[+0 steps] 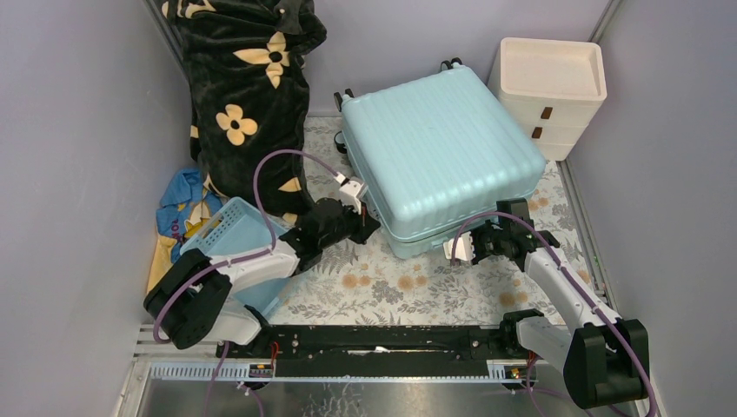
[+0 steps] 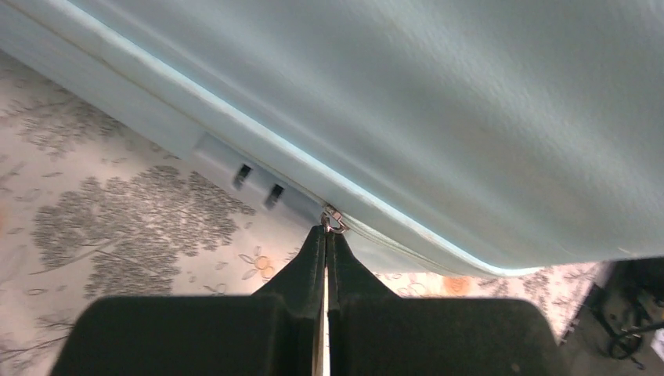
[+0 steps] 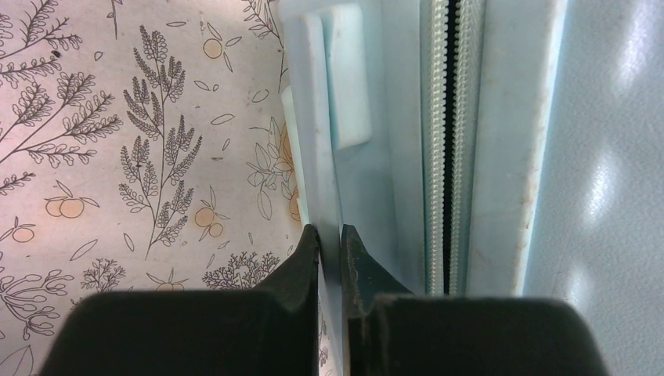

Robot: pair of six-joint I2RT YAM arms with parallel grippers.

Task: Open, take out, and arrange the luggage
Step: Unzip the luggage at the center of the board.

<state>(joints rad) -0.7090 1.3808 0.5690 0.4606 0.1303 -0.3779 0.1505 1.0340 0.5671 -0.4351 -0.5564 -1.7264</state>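
The luggage [image 1: 434, 148] lies flat and closed on the floral mat, wheels toward the back wall. My left gripper [image 1: 367, 222] is at its front left corner. In the left wrist view the left gripper [image 2: 327, 232] is shut on the small metal zipper pull [image 2: 335, 221] at the seam of the shell [image 2: 470, 94]. My right gripper [image 1: 469, 246] is at the front side. In the right wrist view the right gripper [image 3: 330, 235] is shut on a thin pale blue ledge [image 3: 313, 141] of the case, beside the zipper [image 3: 450, 157], whose teeth show a dark gap.
A black flowered blanket [image 1: 252, 95] hangs at the back left. A small blue basket [image 1: 230, 230] and a blue-yellow cloth [image 1: 178, 208] sit by my left arm. A cream drawer unit [image 1: 552, 91] stands at the back right. Grey walls close in both sides.
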